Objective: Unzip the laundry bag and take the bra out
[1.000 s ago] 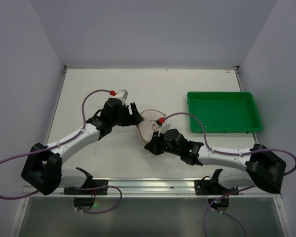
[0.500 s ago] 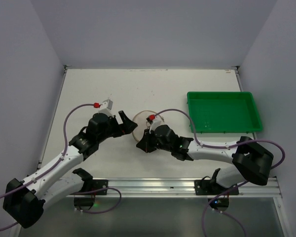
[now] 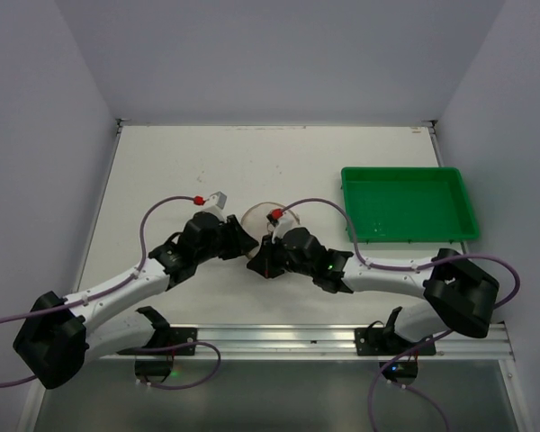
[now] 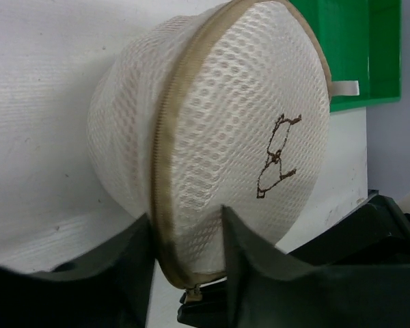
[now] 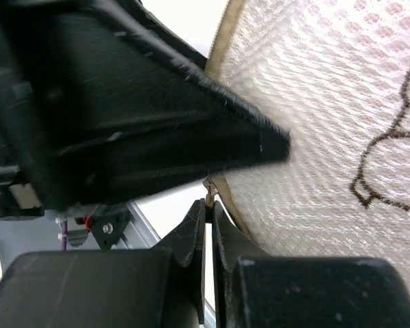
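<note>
Pale walls close in a white desk (image 3: 162, 162), and the laundry bag (image 3: 257, 217) sits near its front middle, between the two arms and well apart from the green tray (image 3: 405, 202). It stands tipped up on edge. The left pincer (image 4: 188, 256) straddles the beige zip rim (image 4: 165, 157), closing on the mesh from both sides, likely to brace it. The right pincer (image 5: 208, 219) is pressed together on what looks like the zip pull (image 5: 208, 199), ready to drag. The sketched face (image 4: 277, 157) turns toward the right arm, so the round face stands upright and the short axis lies about level.
</note>
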